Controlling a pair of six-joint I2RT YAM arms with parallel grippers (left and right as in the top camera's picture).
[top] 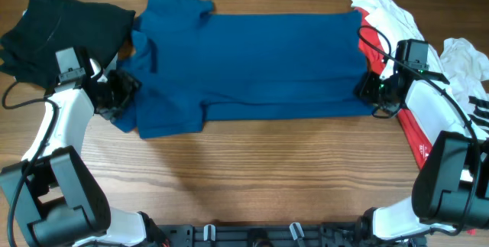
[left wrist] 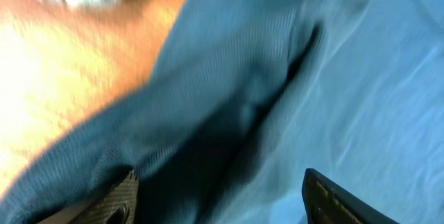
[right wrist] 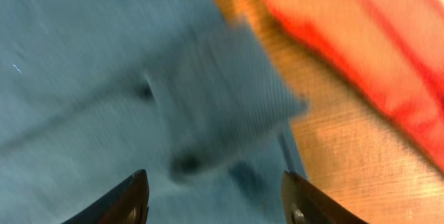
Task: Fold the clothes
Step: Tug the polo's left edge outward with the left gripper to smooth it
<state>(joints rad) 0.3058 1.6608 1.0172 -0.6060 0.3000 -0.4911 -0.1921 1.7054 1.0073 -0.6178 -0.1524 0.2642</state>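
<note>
Blue shirt: you have it spread flat on the table, between your two arms, with the collar end toward your left arm.
Left gripper: at the blue shirt's left edge, by the sleeve. Its fingers stand wide, with bunched blue cloth between them, not pinched.
Right gripper: at the blue shirt's right edge, over a corner. Its fingers are wide apart and hold nothing.
Red shirt: just right of the blue shirt, partly under your right arm.
White shirt: crumpled at the blue shirt's far right corner.
Black garment: heaped just beyond the blue shirt's left end.
</note>
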